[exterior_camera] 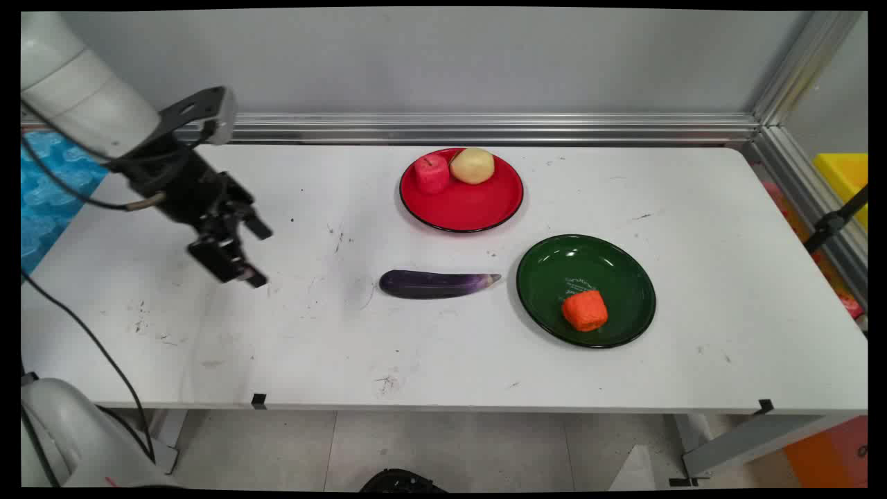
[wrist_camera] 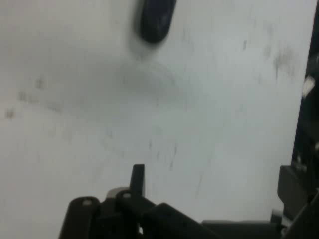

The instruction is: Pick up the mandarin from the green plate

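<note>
the gripper [exterior_camera: 239, 253] is hanging over the table's [exterior_camera: 727, 277] left part, above the bare top and holding nothing; its fingers are standing apart. nearest to it, the eggplant [exterior_camera: 436, 284] is lying on its side near the table's middle, well apart from the gripper, its rounded end facing the gripper and showing at the top of the hand view [wrist_camera: 155, 20]. just beside its tip sits the green plate [exterior_camera: 547, 256], carrying an orange piece [exterior_camera: 585, 310]. toward the far edge, the red plate [exterior_camera: 485, 204] is carrying an apple [exterior_camera: 432, 172] and a potato [exterior_camera: 472, 165], touching each other. the eggplant looks light, smooth and likely slippery, and apt to roll; across its thick middle seems the surest hold.
</note>
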Controlling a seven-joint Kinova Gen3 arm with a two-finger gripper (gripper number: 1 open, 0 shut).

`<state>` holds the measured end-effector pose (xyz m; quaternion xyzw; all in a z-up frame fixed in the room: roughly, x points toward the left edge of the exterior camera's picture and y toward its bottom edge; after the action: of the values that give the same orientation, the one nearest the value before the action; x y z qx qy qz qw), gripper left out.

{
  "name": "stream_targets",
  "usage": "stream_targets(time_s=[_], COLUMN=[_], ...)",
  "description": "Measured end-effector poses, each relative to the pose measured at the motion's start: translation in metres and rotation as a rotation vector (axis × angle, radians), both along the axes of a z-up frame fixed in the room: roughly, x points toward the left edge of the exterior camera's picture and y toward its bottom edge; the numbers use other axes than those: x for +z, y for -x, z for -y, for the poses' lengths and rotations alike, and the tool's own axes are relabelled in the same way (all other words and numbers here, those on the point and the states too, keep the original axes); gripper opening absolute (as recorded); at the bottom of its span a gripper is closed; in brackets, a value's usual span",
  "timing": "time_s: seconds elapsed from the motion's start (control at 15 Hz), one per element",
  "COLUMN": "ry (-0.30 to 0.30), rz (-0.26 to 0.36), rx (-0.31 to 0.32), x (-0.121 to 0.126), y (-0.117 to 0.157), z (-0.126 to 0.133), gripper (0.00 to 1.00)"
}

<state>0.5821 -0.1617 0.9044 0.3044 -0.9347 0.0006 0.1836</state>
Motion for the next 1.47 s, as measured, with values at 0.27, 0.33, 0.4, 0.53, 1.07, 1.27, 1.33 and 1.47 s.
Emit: stream_targets(time_s=[0.27, 0.33, 0.4, 0.53, 1.07, 1.27, 1.33, 1.47], ry=[0.047, 0.062, 0.074, 0.101, 0.173, 0.187, 0.193, 0.201], rz=[-0.071, -0.092, -0.110, -0.154, -0.276, -0.292, -0.294, -0.297], rx=[0.018, 0.021, 0.025, 0.031, 0.003, -0.022, -0.035, -0.057], x=[0.003, 0.004, 0.005, 0.006, -0.003, -0.011, -0.015, -0.024], y=[0.036, 0.047, 0.057, 0.082, 0.174, 0.200, 0.211, 0.230], z=[0.021, 0.027, 0.033, 0.047, 0.095, 0.107, 0.111, 0.119], gripper=[1.00, 1.00, 1.00, 1.00, 1.00, 1.00, 1.00, 1.00])
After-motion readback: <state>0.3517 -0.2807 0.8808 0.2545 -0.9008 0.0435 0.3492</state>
